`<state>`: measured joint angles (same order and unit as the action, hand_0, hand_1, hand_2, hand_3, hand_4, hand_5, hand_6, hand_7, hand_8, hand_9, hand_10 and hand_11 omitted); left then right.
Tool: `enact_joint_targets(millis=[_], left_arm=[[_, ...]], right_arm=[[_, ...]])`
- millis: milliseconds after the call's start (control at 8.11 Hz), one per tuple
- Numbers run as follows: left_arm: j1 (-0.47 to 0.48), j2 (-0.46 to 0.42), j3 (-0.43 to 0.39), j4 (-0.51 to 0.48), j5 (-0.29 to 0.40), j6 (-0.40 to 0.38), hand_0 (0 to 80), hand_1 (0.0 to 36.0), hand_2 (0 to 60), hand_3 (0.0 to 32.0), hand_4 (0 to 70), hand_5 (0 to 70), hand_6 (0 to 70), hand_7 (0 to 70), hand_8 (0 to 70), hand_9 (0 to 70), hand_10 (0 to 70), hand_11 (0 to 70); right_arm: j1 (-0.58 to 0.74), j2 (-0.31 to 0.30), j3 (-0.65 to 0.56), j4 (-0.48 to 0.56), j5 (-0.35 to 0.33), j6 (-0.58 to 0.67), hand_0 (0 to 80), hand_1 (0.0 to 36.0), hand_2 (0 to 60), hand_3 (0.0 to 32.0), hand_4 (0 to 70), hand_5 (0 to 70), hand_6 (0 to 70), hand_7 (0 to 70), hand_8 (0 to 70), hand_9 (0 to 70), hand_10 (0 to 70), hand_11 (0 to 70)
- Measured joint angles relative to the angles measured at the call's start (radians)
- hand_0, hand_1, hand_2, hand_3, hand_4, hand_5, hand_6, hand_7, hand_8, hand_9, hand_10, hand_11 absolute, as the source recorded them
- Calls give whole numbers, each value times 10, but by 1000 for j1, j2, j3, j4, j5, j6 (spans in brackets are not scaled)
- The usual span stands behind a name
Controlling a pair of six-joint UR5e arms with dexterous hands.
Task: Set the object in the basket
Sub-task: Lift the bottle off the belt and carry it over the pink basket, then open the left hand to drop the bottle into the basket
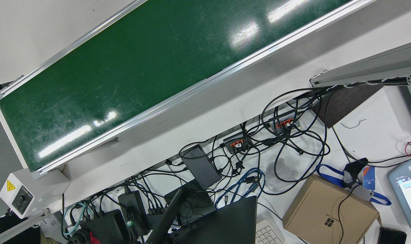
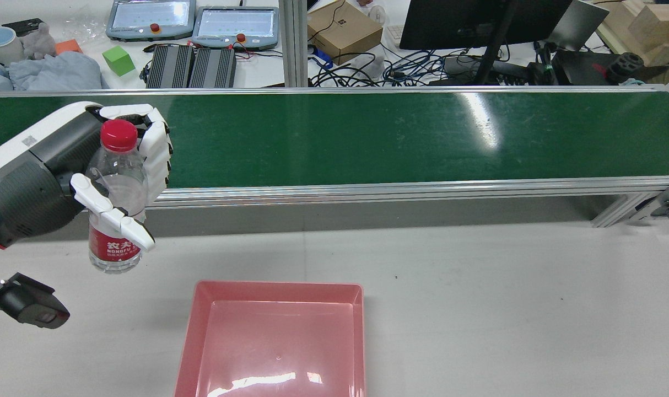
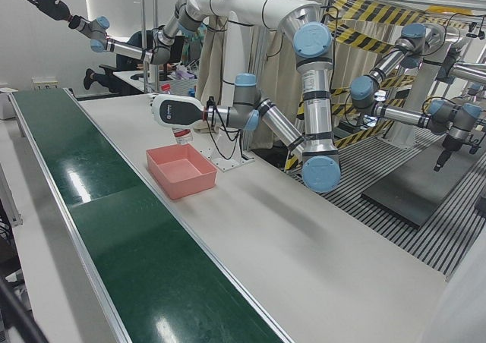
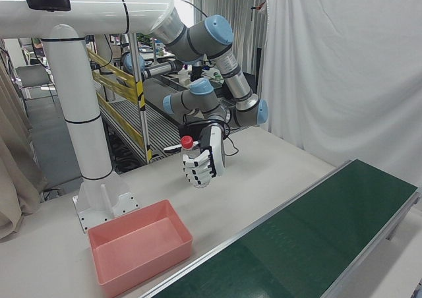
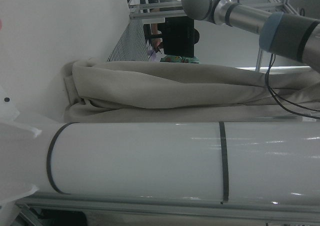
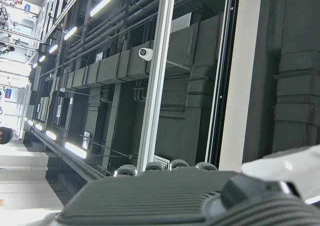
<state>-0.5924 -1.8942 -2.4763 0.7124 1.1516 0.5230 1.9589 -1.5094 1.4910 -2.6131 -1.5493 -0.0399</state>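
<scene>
The front view shows only the bare green conveyor belt (image 1: 151, 67) and a tangle of cables, no arm. In the rear view the left hand (image 2: 81, 171) is clamped around a clear water bottle (image 2: 117, 198) with a red cap and red label, held upright in the air above the tabletop (image 2: 478, 309), to the left of the pink basket (image 2: 274, 292) and nearer the belt. The left-front view has the hand near the basket's far side, bottle barely visible. The right-front view confirms the bottle aloft, well clear of the basket. The right hand's own camera points up at the ceiling; the hand is open and empty. The carry step seems underway; next the bottle needs moving over the basket, lowering and releasing.
</scene>
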Motion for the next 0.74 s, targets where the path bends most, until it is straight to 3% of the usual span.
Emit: enact_joint_targets(millis=[247, 370, 616, 740], left_arm=[[172, -7, -16, -9, -156, 33, 800, 185, 0, 0, 425, 700, 700, 700, 700, 700, 700, 700], [225, -8, -16, -34, -206, 49, 800, 178, 0, 0, 393, 700, 700, 700, 700, 700, 700, 700], [269, 14, -4, -130, -247, 61, 800, 109, 0, 0, 354, 700, 700, 700, 700, 700, 700, 700], [281, 34, 2, -173, -265, 62, 548, 1, 0, 0, 301, 700, 628, 680, 700, 700, 688, 700]], right_arm=[[0, 0, 0, -1, 0, 0, 0, 0, 0, 0, 0, 0, 0, 0, 0, 0, 0, 0], [0, 0, 0, -1, 0, 0, 0, 0, 0, 0, 0, 0, 0, 0, 0, 0, 0, 0], [0, 0, 0, 0, 0, 0, 0, 0, 0, 0, 0, 0, 0, 0, 0, 0, 0, 0], [0, 0, 0, 0, 0, 0, 0, 0, 0, 0, 0, 0, 0, 0, 0, 0, 0, 0]])
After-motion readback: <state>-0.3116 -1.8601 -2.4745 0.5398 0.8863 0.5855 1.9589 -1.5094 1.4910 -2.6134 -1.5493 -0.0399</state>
